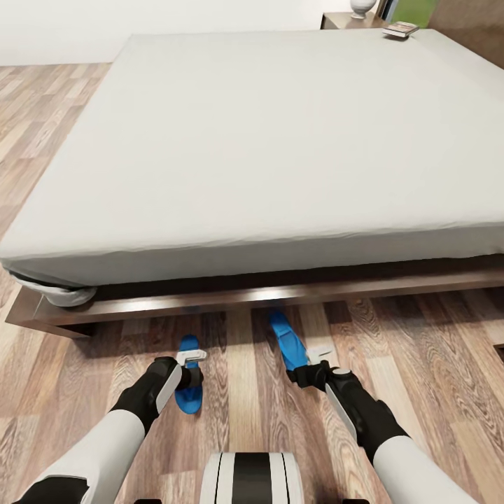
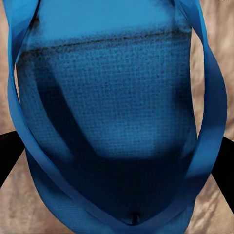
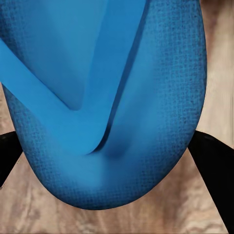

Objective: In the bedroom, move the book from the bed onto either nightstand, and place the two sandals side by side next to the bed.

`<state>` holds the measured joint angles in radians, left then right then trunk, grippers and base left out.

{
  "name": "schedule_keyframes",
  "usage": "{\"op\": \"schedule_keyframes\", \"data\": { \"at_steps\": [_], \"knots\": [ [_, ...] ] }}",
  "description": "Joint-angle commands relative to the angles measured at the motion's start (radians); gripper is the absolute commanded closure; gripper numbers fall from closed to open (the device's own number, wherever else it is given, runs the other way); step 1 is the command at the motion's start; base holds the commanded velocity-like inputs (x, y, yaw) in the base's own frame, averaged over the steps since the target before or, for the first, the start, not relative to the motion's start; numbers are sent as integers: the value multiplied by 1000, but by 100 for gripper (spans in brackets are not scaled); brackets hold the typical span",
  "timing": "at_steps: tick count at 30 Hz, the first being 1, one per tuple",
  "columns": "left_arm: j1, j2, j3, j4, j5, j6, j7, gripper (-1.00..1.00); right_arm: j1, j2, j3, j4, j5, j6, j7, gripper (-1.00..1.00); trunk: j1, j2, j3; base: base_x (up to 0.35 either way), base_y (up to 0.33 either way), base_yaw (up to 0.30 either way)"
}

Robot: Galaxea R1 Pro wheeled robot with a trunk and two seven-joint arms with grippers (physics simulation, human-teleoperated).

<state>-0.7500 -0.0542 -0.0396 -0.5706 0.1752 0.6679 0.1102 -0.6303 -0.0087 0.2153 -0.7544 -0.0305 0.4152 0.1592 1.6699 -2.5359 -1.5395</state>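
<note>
While both arms reach down toward the wooden floor point(image 1: 420, 336), each gripper sits over one blue sandal. In the head view the left gripper point(image 1: 190, 364) is above the left sandal point(image 1: 189, 395), whose toe and heel stick out beyond it on both sides. The right gripper point(image 1: 316, 358) is at the near end of the right sandal point(image 1: 285, 339), and the rest of this sandal stretches away from it toward the bed point(image 1: 245, 140). The two sandals lie apart, with bare planks between them, and the right one is turned a little at an angle.

In the left wrist view the sandal point(image 2: 117, 122) is very close under the camera, with its straps meeting in a point, and a dark finger point(image 2: 9, 156) shows at each side of it. In the right wrist view the other sandal point(image 3: 112, 97) is also close, and the dark fingers point(image 3: 214, 165) stand at both sides of its rounded end. The fingers of both grippers are spread about as wide as the sandal, but I cannot tell if they press on it or not.

The book point(image 1: 400, 29) lies far from both grippers, on the far corner of the mattress. Just behind that corner stands the nightstand point(image 1: 350, 21) with a white vase point(image 1: 362, 7) on it.
</note>
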Motion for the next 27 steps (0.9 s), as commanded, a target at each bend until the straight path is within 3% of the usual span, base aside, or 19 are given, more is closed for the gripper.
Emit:
{"op": "schedule_keyframes", "data": {
  "at_steps": [1, 7, 16, 21, 27],
  "knots": [
    [0, 1, -4, -2, 10, 4, 9, 100, 0, -1, 4, -7, -3, 6, 0, 100, 0, 0, -1, 0, 0, 0],
    [0, 1, -3, -2, 10, 3, 8, 100, 6, -2, 48, -68, -3, 32, 0, 100, 2, -1, -16, 0, 0, 0],
    [0, 1, -3, -2, 10, 2, 7, 100, 6, -2, 54, -74, -3, 46, 0, 100, 4, -2, -35, 0, 0, 0],
    [9, 15, -5, -17, 12, 2, 1, 100, 5, -2, 58, -74, -2, 48, 0, 100, 5, -3, -47, 0, 0, 0],
    [9, -2, -2, -20, 12, 2, -3, 100, 7, -2, 70, -72, 0, 48, 0, 100, 8, -4, -70, 0, 0, 0]
  ]
}}
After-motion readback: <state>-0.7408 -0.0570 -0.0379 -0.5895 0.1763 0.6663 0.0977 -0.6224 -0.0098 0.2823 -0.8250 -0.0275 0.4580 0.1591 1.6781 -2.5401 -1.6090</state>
